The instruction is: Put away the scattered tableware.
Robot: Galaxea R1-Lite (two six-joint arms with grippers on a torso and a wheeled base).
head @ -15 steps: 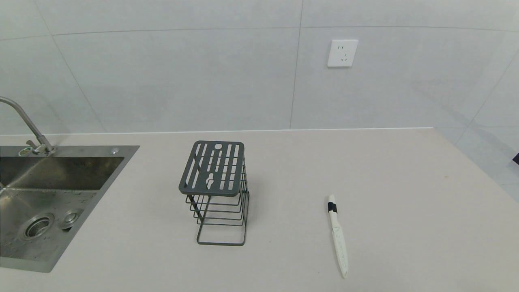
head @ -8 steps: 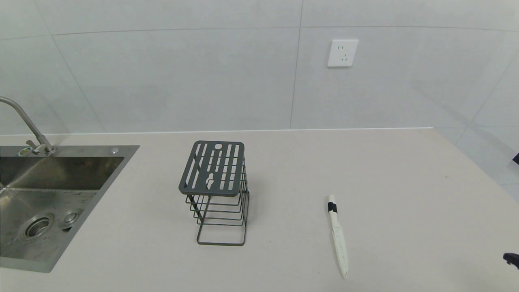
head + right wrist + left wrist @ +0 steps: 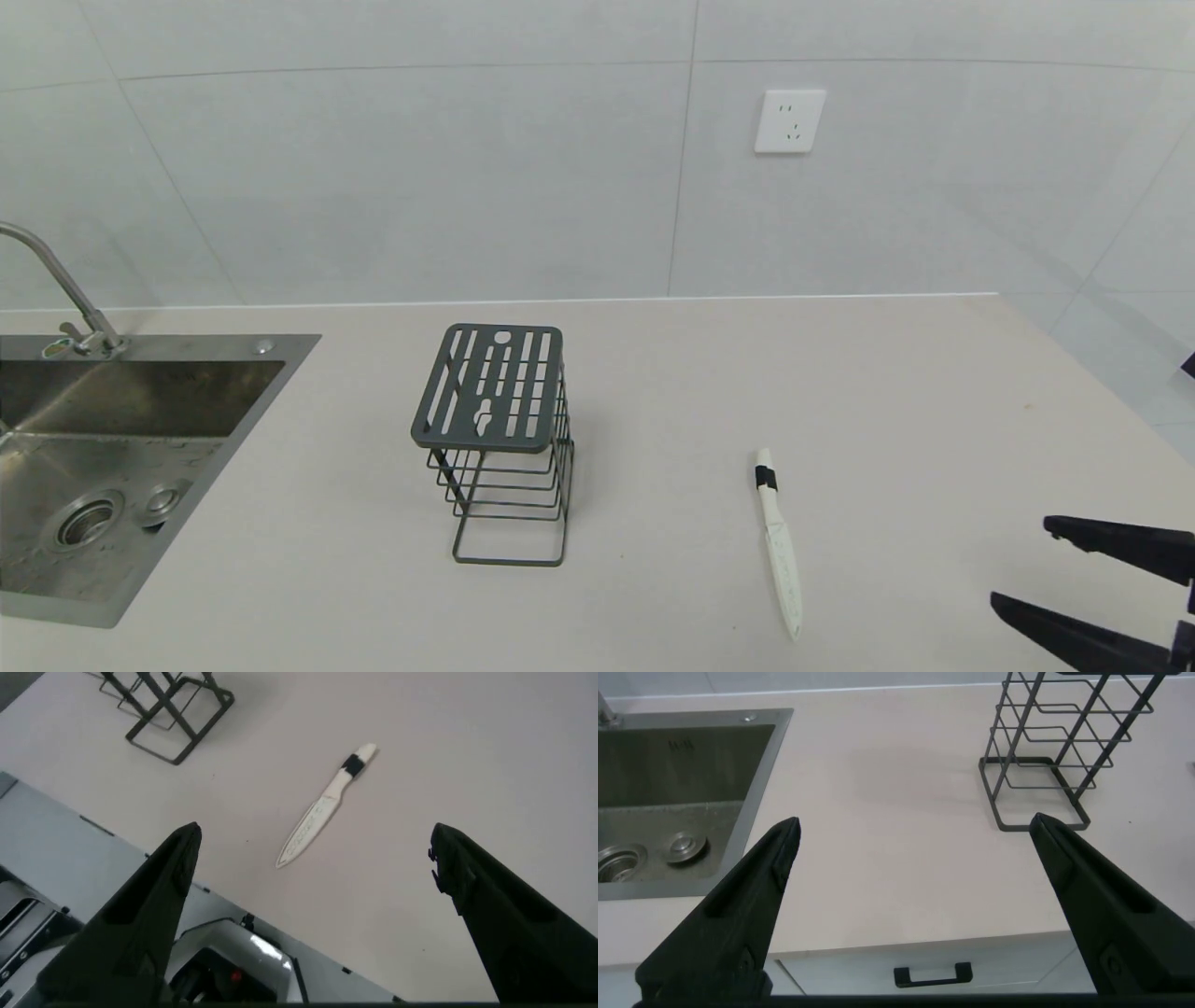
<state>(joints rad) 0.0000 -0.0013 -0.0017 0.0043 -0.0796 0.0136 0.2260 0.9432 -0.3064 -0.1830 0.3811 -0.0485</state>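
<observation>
A white knife [image 3: 777, 541] lies flat on the pale countertop [image 3: 868, 392], its long axis running nearly front to back. The black-banded handle points toward the tiled wall and the blade tip toward the counter's near edge, slanting a little to the robot's right. It rests well to the right of the dark wire knife rack [image 3: 490, 439], which stands upright with its slotted top plate level, and the two do not touch. The right gripper [image 3: 1023, 565] sits at the counter's near right corner, fingers spread wide and holding nothing, their tips aimed leftward at the knife's blade end. The knife is near the gripper on its left, clearly apart from it. From the right wrist camera the knife appears beyond and between the two open fingers, down on the counter surface. The left gripper [image 3: 913, 826] hangs over the counter's near edge, its fingers also spread apart and empty — the steel sink [image 3: 785, 728] lies to one side ahead of it and the foot of the rack to the other. A curved faucet [image 3: 56, 271] rises behind the sink, and a white wall socket [image 3: 789, 121] is set in the tiles above the counter.
</observation>
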